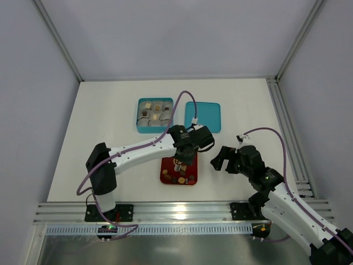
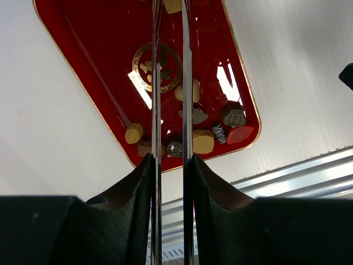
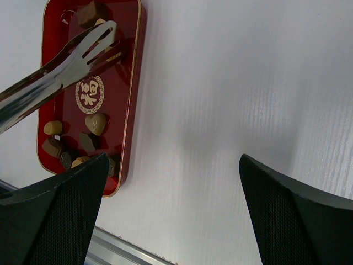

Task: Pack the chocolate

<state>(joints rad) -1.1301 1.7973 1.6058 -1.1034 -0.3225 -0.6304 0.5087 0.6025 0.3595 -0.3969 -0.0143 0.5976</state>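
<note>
Left gripper is closed on metal tongs above the red tray, where chocolate is clustered at its near end. Right gripper is spread wide, empty, beside the tray.

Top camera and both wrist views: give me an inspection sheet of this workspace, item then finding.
Surface: white table, no spills seen.
Job's things: chocolates clustered at the near end of the red tray; more in paper cups in the teal box; teal lid off, beside the box.
Clutter: nothing seen.
Grippers: left gripper shut on metal tongs over the tray; right gripper open, empty, beside the tray.
Cables: purple cables, one looping above box and lid.
Surroundings: white walls, aluminium rail.
</note>
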